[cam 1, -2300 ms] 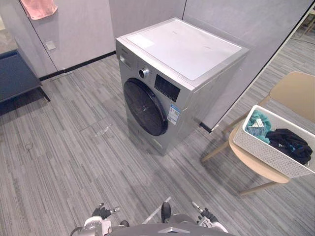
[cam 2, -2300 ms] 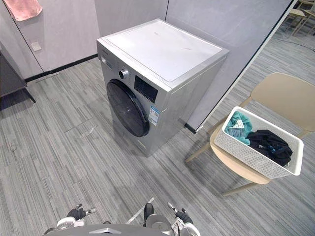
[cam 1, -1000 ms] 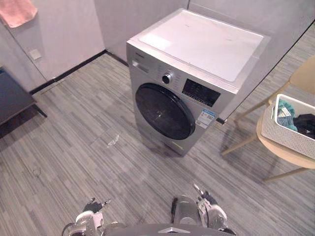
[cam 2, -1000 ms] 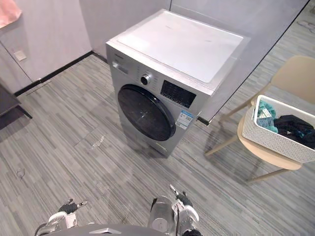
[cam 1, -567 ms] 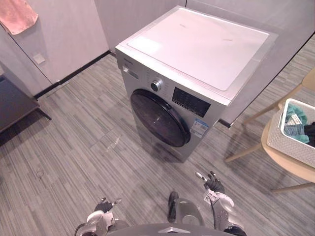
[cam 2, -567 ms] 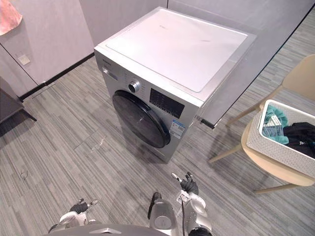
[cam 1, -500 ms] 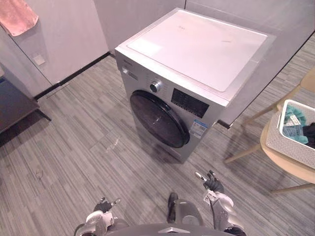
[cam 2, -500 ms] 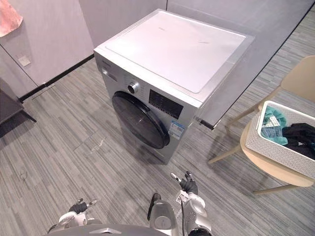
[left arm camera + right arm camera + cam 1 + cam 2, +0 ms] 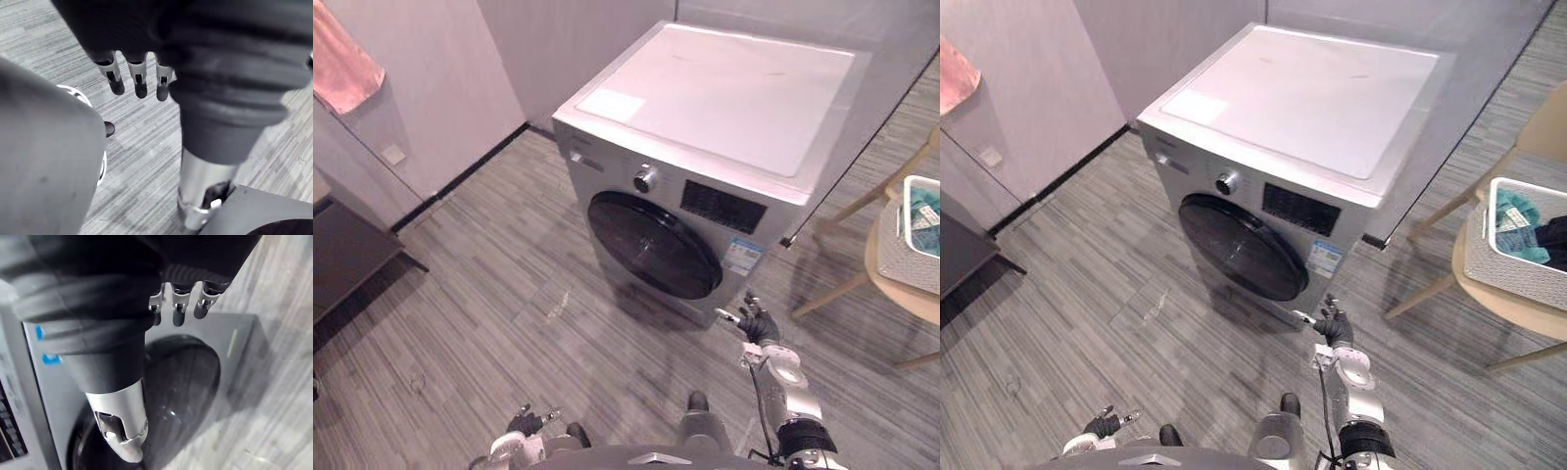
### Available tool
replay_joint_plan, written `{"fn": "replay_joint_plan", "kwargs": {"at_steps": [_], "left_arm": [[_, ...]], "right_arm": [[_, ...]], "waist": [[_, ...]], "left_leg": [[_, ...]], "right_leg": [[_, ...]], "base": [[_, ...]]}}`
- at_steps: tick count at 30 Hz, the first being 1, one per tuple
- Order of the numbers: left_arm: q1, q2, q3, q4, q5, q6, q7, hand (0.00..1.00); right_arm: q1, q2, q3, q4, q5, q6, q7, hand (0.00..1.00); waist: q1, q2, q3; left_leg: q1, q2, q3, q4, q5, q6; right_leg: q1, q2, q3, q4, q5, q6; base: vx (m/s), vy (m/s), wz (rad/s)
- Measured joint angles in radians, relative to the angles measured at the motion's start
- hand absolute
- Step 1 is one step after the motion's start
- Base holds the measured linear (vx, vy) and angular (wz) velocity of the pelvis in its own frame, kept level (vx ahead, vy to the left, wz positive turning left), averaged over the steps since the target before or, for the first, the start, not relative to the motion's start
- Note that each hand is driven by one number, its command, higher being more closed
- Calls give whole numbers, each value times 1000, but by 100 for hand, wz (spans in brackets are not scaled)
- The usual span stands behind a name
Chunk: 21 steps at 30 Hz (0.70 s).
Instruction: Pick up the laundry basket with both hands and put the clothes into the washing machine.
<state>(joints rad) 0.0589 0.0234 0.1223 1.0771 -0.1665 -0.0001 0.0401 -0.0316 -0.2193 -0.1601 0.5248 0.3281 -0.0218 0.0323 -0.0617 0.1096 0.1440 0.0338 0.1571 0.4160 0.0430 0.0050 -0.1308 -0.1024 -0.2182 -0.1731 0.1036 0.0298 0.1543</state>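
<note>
One washing machine (image 9: 705, 147) stands ahead, with its single round door (image 9: 656, 245) closed. One white laundry basket (image 9: 1498, 259) rests on one beige chair (image 9: 1513, 302) to the robot's right, well apart from both hands. It contains one teal cloth (image 9: 1518, 215) and one dark garment (image 9: 1555, 240). Right hand (image 9: 759, 325): held near the door's lower edge, fingers loosely extended, empty. Left hand (image 9: 524, 423): low, fingers relaxed, empty.

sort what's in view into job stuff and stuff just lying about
For the job: washing machine, its door shut; laundry basket holding clothes, on the chair; right hand, left hand, both open.
Lying about: pink cloth on the wall; dark furniture at left.
</note>
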Motion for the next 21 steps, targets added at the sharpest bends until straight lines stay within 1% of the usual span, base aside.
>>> {"fn": "replay_joint_plan", "kwargs": {"at_steps": [1, 2, 4, 8, 11, 13, 15, 18, 21], "left_arm": [[5, 11, -6, -2, 9, 0, -1, 0], [6, 22, -8, -4, 16, 1, 0, 0], [9, 32, -7, -5, 17, 1, 0, 0], [8, 26, -8, -6, 16, 1, -1, 0], [1, 23, -9, -6, 23, 1, -2, 0], [-2, 26, -8, -7, 34, 1, -1, 0], [-11, 32, -8, -8, 36, 1, 0, 0], [-13, 35, -8, -15, 36, 0, 1, 0], [-13, 36, -8, -28, 36, 0, 1, 0]], "right_arm": [[7, 14, 1, -5, 0, 5, 14, 0], [14, 21, 8, -23, 0, 6, 21, 0], [26, 21, 25, -76, 0, 7, 31, 0], [74, 20, 25, -158, 38, 6, 54, 0], [92, 18, 25, -184, 39, 7, 56, 0], [96, 18, 27, -199, 39, 7, 56, 0], [68, 12, 27, -201, 36, 7, 51, 0], [31, -5, 26, -250, 27, 3, 47, 0], [-1, -41, 32, -343, 24, -5, 48, 0]], "waist": [[7, -10, -5], [13, -14, -8], [15, -13, -8], [13, -14, -8], [6, -23, -5], [9, -35, -4], [20, -50, 1], [25, -59, 5], [32, -65, 8]], "left_leg": [[5, -18, 5, -13, 0, 1], [8, -30, 14, -21, -1, 2], [8, -35, 21, -29, -2, 3], [-2, -24, 16, -45, -1, 5], [-26, -23, 4, -54, 5, 11], [-43, -24, 0, -64, 13, 13], [-58, -23, -3, -64, 14, 13], [-70, -25, -7, -64, 15, 13], [-84, -25, -9, -64, 15, 14]], "right_leg": [[13, -11, 0, -32, 19, 7], [20, -19, 1, -55, 32, 12], [22, -19, 0, -80, 46, 17], [22, -3, -13, -116, 62, 12], [11, 1, -29, -135, 72, 13], [-1, 4, -33, -148, 81, 11], [-7, 6, -37, -165, 91, 12], [-11, 6, -42, -171, 95, 13], [-23, 7, -45, -171, 96, 13]], "base": [[68, 140, 3], [65, 117, -2], [53, 37, -9], [23, -40, -3], [-5, -46, 10], [-6, -32, 9], [-1, -25, 4], [-3, -15, 5], [0, -9, 3]]}}
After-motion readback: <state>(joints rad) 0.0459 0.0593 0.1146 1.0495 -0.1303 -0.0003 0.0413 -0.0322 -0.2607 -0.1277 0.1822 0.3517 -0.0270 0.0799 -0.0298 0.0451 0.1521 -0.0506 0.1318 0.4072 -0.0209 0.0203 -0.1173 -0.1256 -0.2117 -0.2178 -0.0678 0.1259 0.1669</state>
